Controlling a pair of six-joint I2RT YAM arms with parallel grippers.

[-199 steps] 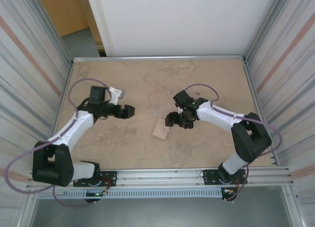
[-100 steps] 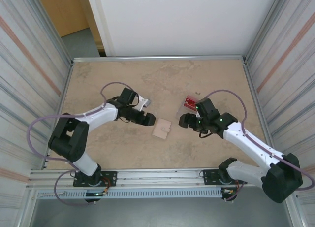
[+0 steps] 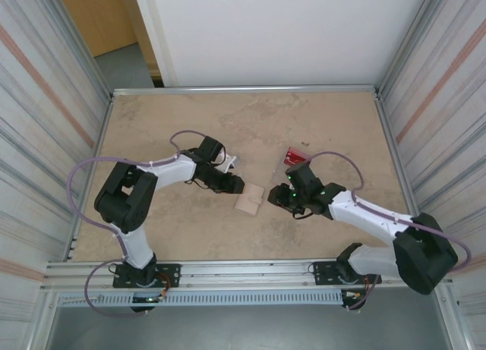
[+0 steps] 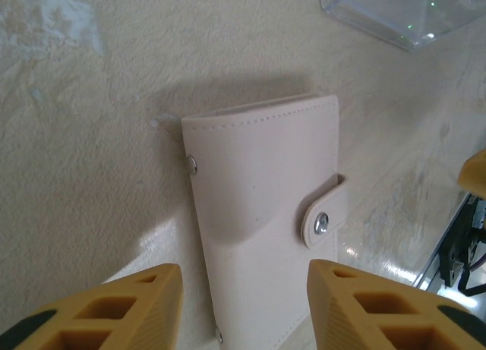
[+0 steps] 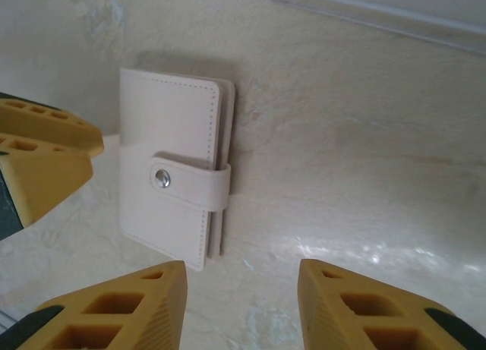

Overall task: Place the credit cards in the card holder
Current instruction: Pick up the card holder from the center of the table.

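A red credit card (image 3: pixel 295 157) lies right of the table's middle, overlapping the clear card holder (image 3: pixel 279 166); whether it is inside I cannot tell. A corner of that clear card holder (image 4: pixel 402 12) shows at the top of the left wrist view. My left gripper (image 3: pixel 236 187) (image 4: pixel 247 293) is open, its fingers either side of the near end of a beige snap wallet (image 4: pixel 262 213). My right gripper (image 3: pixel 278 196) (image 5: pixel 243 289) is open over bare table just right of that wallet (image 5: pixel 171 187), with nothing between its fingers.
The beige wallet (image 3: pixel 249 200) lies shut between the two grippers. The left gripper's yellow fingers (image 5: pixel 38 160) show at the left of the right wrist view. Metal rails (image 3: pixel 243 89) and ribbed walls bound the table.
The left arm has swung in toward the beige wallet. The left gripper moved right up to it. The right gripper moved slightly right, uncovering the red card.
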